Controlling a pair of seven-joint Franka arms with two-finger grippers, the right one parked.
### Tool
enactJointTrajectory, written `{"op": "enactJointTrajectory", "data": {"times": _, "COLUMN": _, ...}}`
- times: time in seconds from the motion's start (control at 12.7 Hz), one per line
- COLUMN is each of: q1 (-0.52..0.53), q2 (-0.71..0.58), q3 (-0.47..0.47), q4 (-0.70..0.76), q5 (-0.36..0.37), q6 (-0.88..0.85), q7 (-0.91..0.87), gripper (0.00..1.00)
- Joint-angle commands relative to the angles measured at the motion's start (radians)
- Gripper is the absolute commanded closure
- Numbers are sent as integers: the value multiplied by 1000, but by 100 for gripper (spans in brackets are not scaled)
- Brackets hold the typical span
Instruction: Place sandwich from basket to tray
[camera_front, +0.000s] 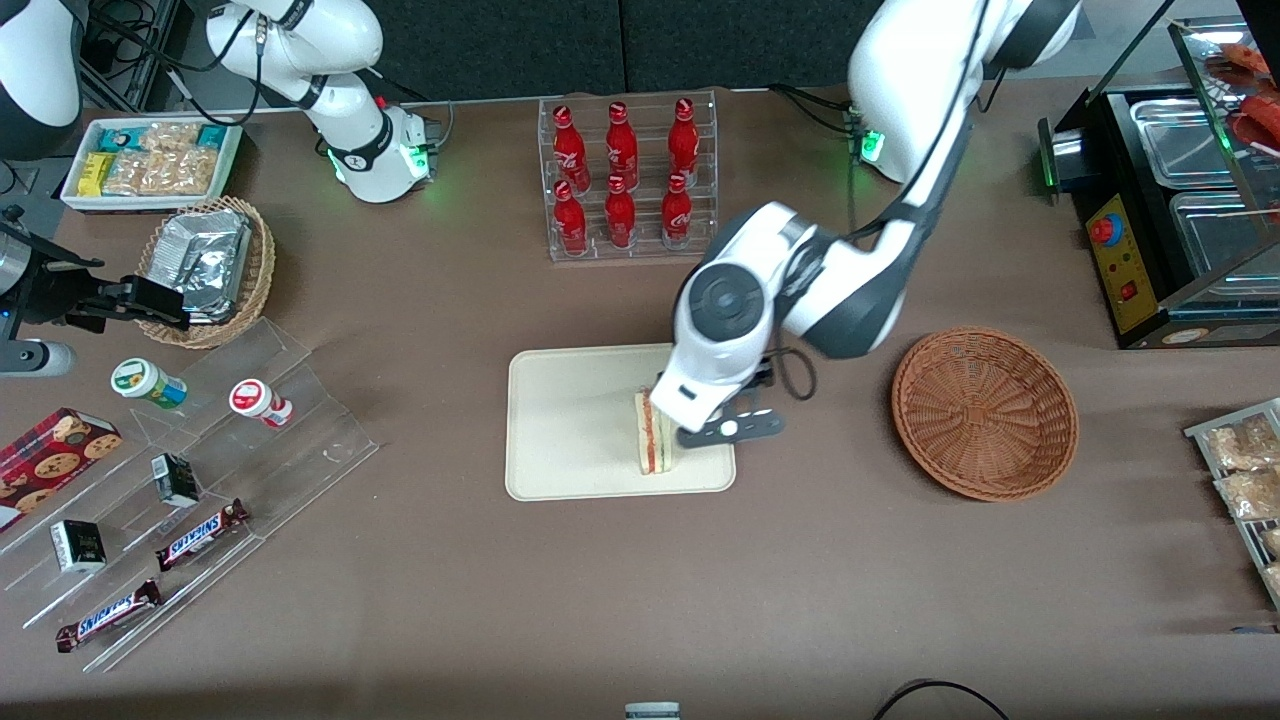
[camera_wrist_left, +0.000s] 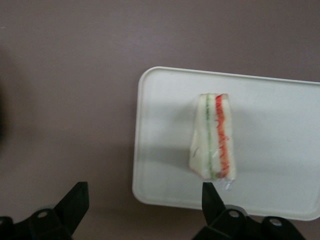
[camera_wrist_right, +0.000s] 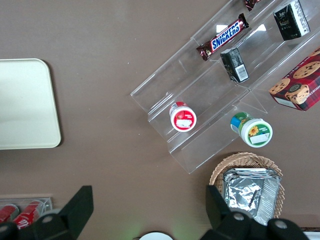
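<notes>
Brown surface (camera_front: 620, 600) carries everything. Left arm (camera_front: 900, 200) reaches in over the tray, wrist housing covering the tray's corner nearest the basket.

Acrylic stepped rack (camera_front: 200, 500) sits toward the parked arm's end: two Snickers bars (camera_front: 203, 533), small dark boxes, two lidded cups on it. Cookie box (camera_front: 50, 455) lies beside the rack.

Black machine with steel pans (camera_front: 1170, 200) is at the working arm's end.

Bottle rack (camera_front: 630, 175) stands farther from the front camera than the tray, holding six red bottles.

Tray (camera_front: 570, 420) is mid-surface, cream, flat. Basket (camera_front: 985, 412) sits beside it toward the working arm's end, well apart, with nothing in it.

Tan wicker basket (camera_front: 264, 253) with foil packs and a white box of snacks (camera_front: 150, 160) sit at the parked arm's end, farther from the front camera than the acrylic rack.

Sandwich (camera_front: 657, 438) rests on the tray, near the edge facing the basket, cut edge up with red and green layers showing; wrapped in clear film per the wrist view (camera_wrist_left: 214, 142).

Gripper (camera_front: 715, 425) hangs well above the sandwich. Jaws spread wide apart, holding nothing: in the wrist view (camera_wrist_left: 145, 202) one fingertip (camera_wrist_left: 210, 195) sits close to the sandwich's end, the other is over bare surface off the tray.
</notes>
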Motion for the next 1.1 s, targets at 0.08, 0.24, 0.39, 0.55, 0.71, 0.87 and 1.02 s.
{"op": "enactJointTrajectory", "data": {"times": 0.08, "q1": 102, "q2": -387, "q3": -5, "q4": -457, "q5": -34, "q6": 87, "q7": 117, "gripper": 0}}
{"op": "enactJointTrajectory", "data": {"times": 0.24, "q1": 161, "q2": -477, "q3": -3, "q4": -557, "q5": -36, "q6": 78, "q7": 257, "gripper": 0}}
{"op": "enactJointTrajectory", "data": {"times": 0.39, "q1": 244, "q2": -549, "q3": -3, "q4": -643, "q5": -36, "q6": 74, "q7": 370, "gripper": 0}}
{"op": "enactJointTrajectory", "data": {"times": 0.55, "q1": 376, "q2": -613, "q3": -2, "q4": -709, "q5": -36, "q6": 64, "q7": 571, "gripper": 0}}
{"op": "enactJointTrajectory", "data": {"times": 0.71, "q1": 488, "q2": -646, "q3": -2, "q4": -703, "q5": -38, "q6": -5, "q7": 700, "gripper": 0}}
{"op": "enactJointTrajectory", "data": {"times": 0.87, "q1": 594, "q2": -696, "q3": -2, "q4": -691, "q5": -38, "q6": -43, "q7": 800, "gripper": 0}}
{"op": "enactJointTrajectory", "data": {"times": 1.02, "q1": 651, "q2": -721, "q3": 0, "q4": -624, "q5": -35, "q6": -150, "q7": 848, "gripper": 0}}
